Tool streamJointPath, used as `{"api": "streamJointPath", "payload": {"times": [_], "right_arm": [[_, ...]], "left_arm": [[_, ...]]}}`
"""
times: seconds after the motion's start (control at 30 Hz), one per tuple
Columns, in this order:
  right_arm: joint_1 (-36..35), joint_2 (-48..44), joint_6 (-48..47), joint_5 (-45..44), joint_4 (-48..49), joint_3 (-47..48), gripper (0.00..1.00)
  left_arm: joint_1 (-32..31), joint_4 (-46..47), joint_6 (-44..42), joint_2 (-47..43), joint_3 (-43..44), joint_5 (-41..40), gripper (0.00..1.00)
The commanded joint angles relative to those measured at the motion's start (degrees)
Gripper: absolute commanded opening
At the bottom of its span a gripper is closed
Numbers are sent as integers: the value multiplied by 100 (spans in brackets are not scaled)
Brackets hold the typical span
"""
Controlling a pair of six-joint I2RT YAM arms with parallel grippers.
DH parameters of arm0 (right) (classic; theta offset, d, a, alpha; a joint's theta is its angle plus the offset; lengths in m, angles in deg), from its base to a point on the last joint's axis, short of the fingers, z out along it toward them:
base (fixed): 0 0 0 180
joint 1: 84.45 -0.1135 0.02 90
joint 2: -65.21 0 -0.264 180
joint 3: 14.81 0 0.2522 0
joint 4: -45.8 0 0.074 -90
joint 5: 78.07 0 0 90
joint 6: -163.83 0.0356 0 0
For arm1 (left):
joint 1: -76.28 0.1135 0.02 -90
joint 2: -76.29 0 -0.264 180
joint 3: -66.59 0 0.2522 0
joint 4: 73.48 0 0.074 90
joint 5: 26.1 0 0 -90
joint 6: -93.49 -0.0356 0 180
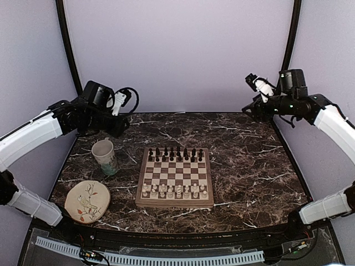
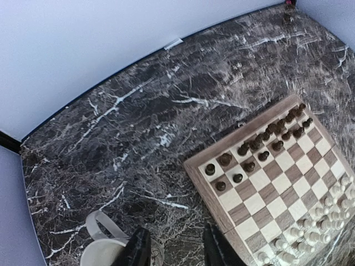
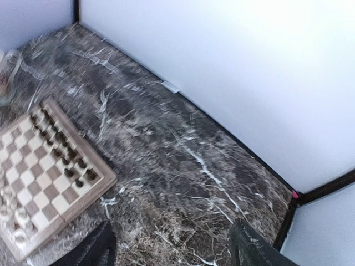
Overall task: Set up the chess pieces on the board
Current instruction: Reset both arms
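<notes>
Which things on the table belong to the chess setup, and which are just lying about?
Job:
- board
- dark pieces, far two rows
- white pieces, near two rows

Lying about:
- mug, left of the board
- bird-patterned plate, near left corner

The board [image 1: 175, 176]: sq wooden chessboard, dk brown + cream squares, light tan border. Lies flat on the marble desk [image 1: 249, 166], approx centre, edges nearly square to the desk's near edge. The dark pieces [image 1: 175, 154]: brown-black, tiny, upright, 2 rows along far side. The cream pieces [image 1: 175, 191]: upright, 2 rows along near side. Checkered middle rows show btwn the two sets. Exact count per row too small to tell.
</notes>
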Motion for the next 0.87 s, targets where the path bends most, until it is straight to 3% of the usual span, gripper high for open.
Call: {"api": "streamJointPath", "payload": {"times": [0.0,0.13,0.23,0.27,0.3,0.4,0.6,0.73,0.83], "right_arm": [[339,-522,688,-1345,665,-61,99],[624,-759,1265,-1205,844,-194,100],[938,-1081,1517,-765,1045,-409,100],[1122,-1188,1611,-584,1131,-466,100],[1346,-1276,1741,-374,1207,-508,100],[1802,-1732,1964,-11,1337,-595,100],[1853,-1762,2028,-94,1256,-499,100],[1864,-1437,1823,544,727,-199,100],[1864,-1575,2040,508,1080,-417,100]], "left_arm": [[36,598,-190,-365,81,-396,48],[37,1580,-240,-804,-432,-531,72],[44,2315,-417,-1100,-935,-785,84],[45,2533,-472,-1168,-1096,-834,96],[45,2686,-502,-1211,-1218,-861,99],[54,2366,-341,-1235,-887,-1019,99],[54,2153,-292,-1347,-774,-1093,99],[54,2190,-329,-1443,-874,-1102,99],[54,2231,-327,-1475,-960,-1117,99]]}}
